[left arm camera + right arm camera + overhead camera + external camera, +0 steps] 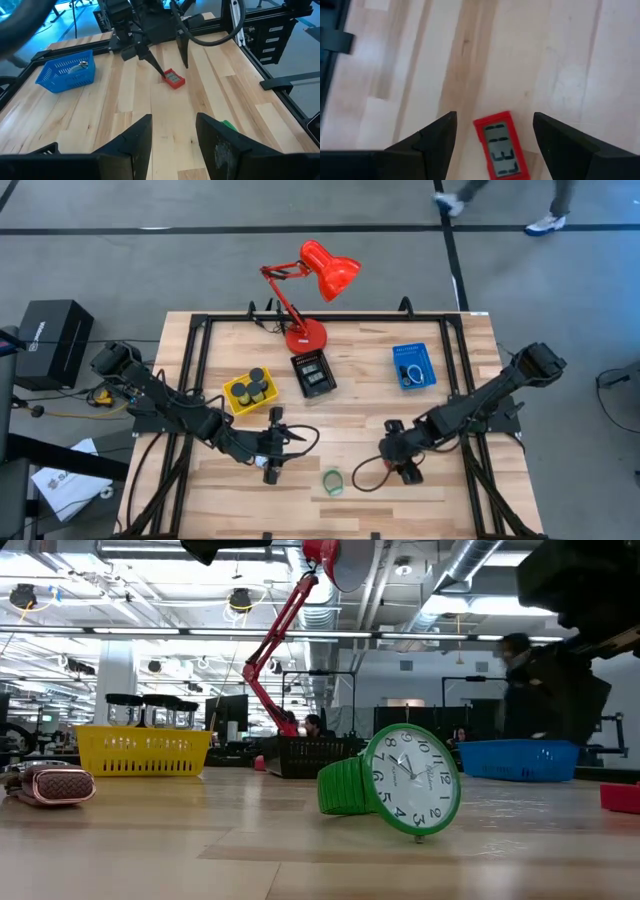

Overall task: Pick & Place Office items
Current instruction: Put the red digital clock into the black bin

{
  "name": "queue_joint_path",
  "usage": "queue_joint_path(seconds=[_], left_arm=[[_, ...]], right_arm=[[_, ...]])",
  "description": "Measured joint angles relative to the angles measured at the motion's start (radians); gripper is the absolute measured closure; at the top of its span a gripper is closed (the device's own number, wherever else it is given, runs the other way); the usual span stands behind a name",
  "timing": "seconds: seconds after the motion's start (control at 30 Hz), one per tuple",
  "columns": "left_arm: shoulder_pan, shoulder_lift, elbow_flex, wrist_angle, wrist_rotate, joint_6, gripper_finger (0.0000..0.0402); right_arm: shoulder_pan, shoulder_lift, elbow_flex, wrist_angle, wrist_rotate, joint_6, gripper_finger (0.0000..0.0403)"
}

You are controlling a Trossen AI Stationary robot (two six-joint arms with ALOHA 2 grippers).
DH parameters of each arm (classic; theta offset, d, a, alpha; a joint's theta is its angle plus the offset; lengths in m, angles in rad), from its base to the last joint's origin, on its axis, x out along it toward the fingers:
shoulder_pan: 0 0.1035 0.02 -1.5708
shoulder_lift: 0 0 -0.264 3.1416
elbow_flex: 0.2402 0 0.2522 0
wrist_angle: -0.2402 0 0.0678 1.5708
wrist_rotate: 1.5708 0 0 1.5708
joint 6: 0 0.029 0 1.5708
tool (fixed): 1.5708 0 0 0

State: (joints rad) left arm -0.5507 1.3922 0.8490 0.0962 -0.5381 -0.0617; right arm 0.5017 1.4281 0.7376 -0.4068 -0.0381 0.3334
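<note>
A small red rectangular piece with a grey display lies flat on the table near its near edge. My right gripper hangs over it, open, with one finger on each side and not touching; the left wrist view shows this gripper above the red piece. A green-banded watch stands on its edge on the table between the arms. My left gripper is open and holds nothing, left of the watch. A small brown woven item lies near it.
A yellow tray holds black cylinders, a black mesh tray sits beside it, and a blue tray is further right. The red desk lamp stands at the far edge. Bare wood lies between the arms. A person's legs pass beyond the table.
</note>
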Motion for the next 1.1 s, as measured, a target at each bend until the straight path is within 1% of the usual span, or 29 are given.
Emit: queue_joint_path(seconds=[0.2,0.33,0.53,0.73,0.93,1.1], left_arm=[[0.000,0.000,0.000,0.000,0.000,-0.003,0.0255],[0.000,0.000,0.000,0.000,0.000,-0.003,0.0255],[0.000,0.000,0.000,0.000,0.000,-0.003,0.0255],[0.000,0.000,0.000,0.000,0.000,-0.003,0.0255],[0.000,0.000,0.000,-0.002,0.000,-0.003,0.0255],[0.000,0.001,0.000,-0.003,0.001,-0.003,0.0255]], right_arm=[[0.053,0.000,0.000,-0.022,0.065,-0.026,0.0149],[0.077,0.000,-0.010,-0.016,0.103,-0.004,0.0149],[0.081,0.001,-0.065,0.023,0.106,0.071,0.0149],[0.080,0.001,-0.096,0.032,0.118,0.070,0.0149],[0.088,0.003,-0.127,0.080,0.115,0.058,0.0149],[0.095,0.084,-0.125,0.119,0.122,0.049,0.0149]])
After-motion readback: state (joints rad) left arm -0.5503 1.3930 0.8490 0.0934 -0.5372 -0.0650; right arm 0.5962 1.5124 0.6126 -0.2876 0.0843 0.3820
